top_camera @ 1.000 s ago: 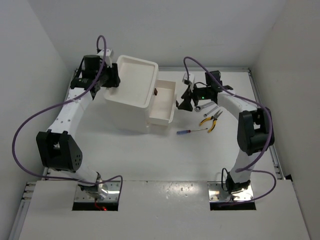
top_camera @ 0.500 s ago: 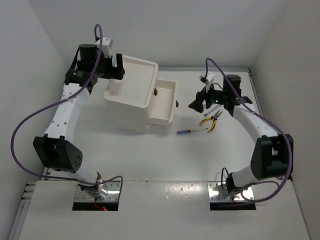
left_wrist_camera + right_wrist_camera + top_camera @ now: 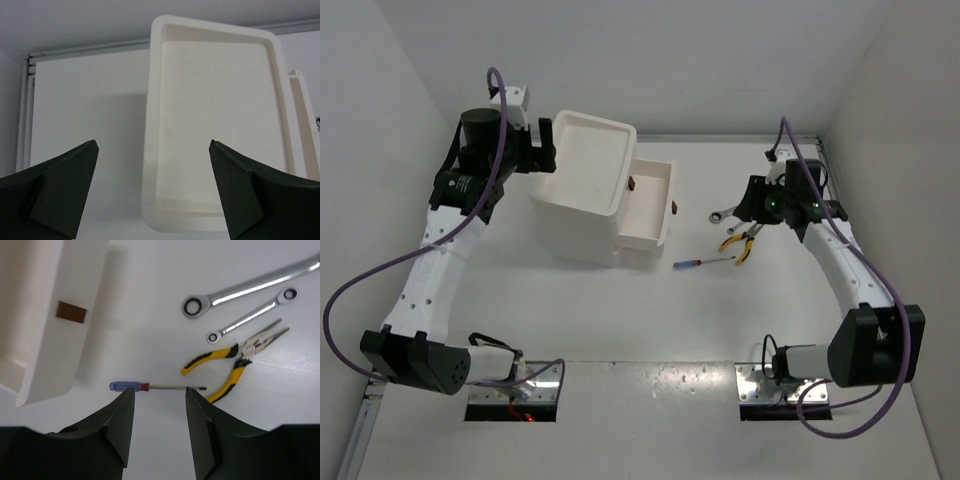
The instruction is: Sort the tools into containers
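The white cabinet [image 3: 582, 190] stands at the back left with one drawer [image 3: 650, 200] pulled out to the right; its tray top [image 3: 220, 125] is bare. My left gripper [image 3: 546, 148] hovers open and empty over the tray's left edge [image 3: 154, 145]. Two silver wrenches [image 3: 250, 287] [image 3: 252, 315], yellow-handled pliers [image 3: 235, 367] and the blue-red screwdriver [image 3: 150, 386] lie on the table right of the drawer. My right gripper [image 3: 748, 203] hangs open and empty above them, its jaws framing the screwdriver [image 3: 160, 390]. The green-handled pliers are out of view.
A drawer front with a red-brown handle [image 3: 71, 312] sits left of the screwdriver. White walls close in at the left, back and right. A metal rail [image 3: 840, 200] runs along the table's right edge.
My right gripper has swung from beside the drawer to the right, over the tools. My left arm has lifted and drawn back to the left of the cabinet top.
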Tool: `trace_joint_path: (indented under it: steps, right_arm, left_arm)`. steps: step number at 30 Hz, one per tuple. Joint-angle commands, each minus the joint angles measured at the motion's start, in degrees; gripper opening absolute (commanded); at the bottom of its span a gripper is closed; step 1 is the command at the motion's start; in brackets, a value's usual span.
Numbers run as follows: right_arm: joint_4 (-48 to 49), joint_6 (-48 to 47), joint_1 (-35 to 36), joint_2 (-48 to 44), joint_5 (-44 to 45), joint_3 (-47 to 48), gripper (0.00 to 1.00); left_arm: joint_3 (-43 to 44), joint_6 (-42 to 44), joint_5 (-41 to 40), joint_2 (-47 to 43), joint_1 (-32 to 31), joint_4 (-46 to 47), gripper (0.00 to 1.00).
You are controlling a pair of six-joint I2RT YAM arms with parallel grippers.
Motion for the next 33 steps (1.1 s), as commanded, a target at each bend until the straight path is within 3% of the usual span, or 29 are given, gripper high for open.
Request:
trace_joint_path:
  steps: [1, 7, 13, 33]
  right_arm:
    - [-3.28, 8.09, -0.64, 2.82, 4.69, -0.8, 0.45]
    - [-7.05, 14.77, -2.39, 13.36, 11.19, 1.58, 0.43]
    - [-9.43, 16.27, -4.15, 21.44, 11.73, 2.37, 0.39]
    - [-7.06, 18.55, -6.26, 33.41, 10.41, 3.51, 0.34]
  left_arm:
    - [-1.96, -1.21, -1.63, -1.22, 0.36, 1.03, 1.0]
    - [-3.02, -1.21, -2.68, -1.22, 0.88, 1.03, 1.0]
    - [-6.18, -1.83, -4.18, -1.22, 1.94, 1.65, 1.0]
    - [-11.11, -2.97, -4.7, -1.22, 3.61, 4.64, 1.0]
